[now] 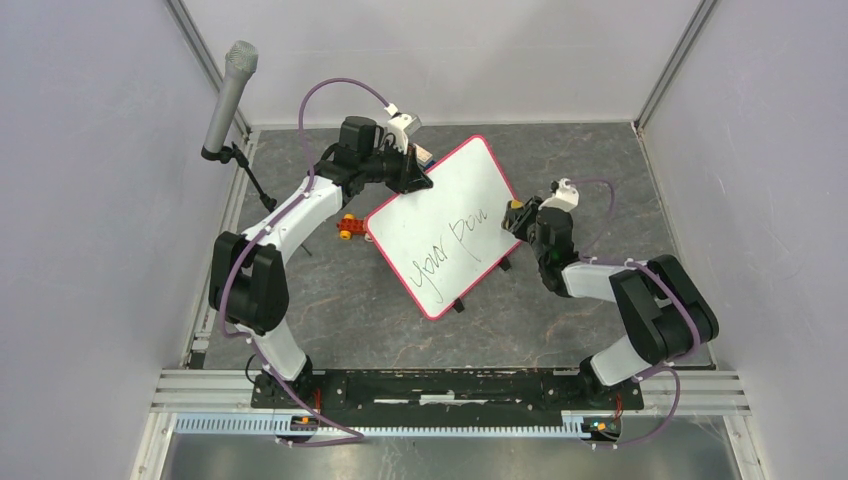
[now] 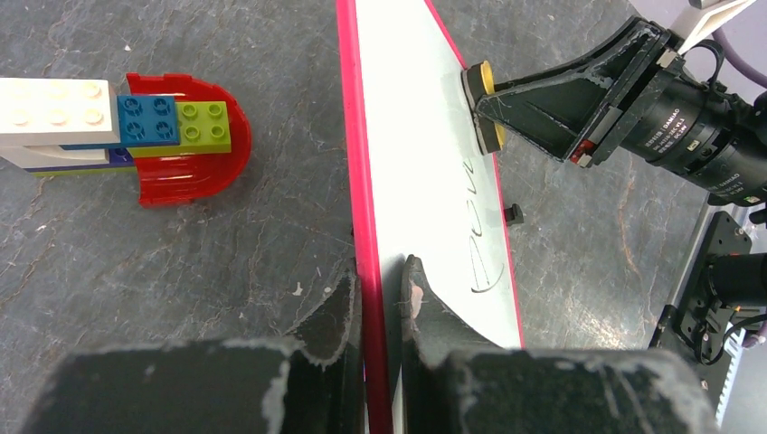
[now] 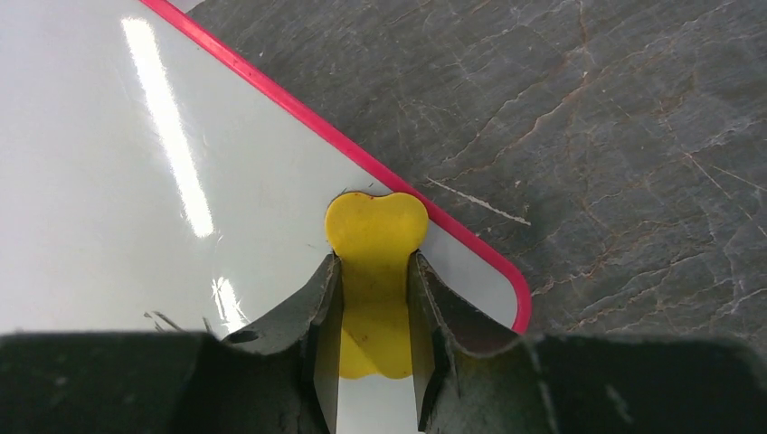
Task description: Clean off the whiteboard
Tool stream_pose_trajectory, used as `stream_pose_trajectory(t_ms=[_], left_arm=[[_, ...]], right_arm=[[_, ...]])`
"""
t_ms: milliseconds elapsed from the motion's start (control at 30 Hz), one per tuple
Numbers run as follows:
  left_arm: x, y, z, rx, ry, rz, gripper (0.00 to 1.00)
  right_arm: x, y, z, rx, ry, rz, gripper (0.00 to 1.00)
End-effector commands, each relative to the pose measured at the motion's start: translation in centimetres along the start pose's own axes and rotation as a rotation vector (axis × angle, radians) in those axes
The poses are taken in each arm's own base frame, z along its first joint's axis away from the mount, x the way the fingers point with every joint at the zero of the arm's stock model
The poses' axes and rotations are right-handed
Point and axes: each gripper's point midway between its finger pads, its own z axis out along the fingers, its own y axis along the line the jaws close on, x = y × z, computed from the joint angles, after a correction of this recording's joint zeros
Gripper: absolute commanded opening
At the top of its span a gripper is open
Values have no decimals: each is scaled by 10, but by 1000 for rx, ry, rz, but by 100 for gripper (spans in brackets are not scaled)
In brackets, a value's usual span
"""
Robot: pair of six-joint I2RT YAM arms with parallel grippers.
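Meanwhile the left tool (image 2: 380, 276) clamps the whiteboard (image 1: 450, 200) by its rim; the right tool (image 3: 373, 271) grips a yellow eraser (image 3: 376, 221) against it.

Dark grey marbled tabletop (image 1: 600, 170). Pale lilac walls (image 1: 90, 200) left, right, far. Aluminium posts (image 1: 670, 60) in far corners, rail (image 1: 200, 385) near. Grey mic (image 1: 228, 95) far left.

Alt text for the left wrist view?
The left gripper clamps the red rim of the whiteboard. Farther along, the right gripper holds a yellow eraser against the board beside black writing. A toy brick stack lies at left.
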Motion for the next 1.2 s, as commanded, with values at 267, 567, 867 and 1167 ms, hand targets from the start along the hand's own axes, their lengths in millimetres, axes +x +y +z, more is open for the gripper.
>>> stream_pose_trajectory(t_ms=[267,567,867,1167], left_arm=[[56,-4,22,16,168,188,2],[56,-13,21,19,174,217,2],[59,-14,22,16,185,224,2],[62,-15,21,13,195,230,2]], right_arm=[[-30,123,-4,-218,12,-47,27],[-10,91,10,-145,33,-16,27],[69,-21,-41,30,142,-84,27],[39,59,-45,-145,60,-89,27]])
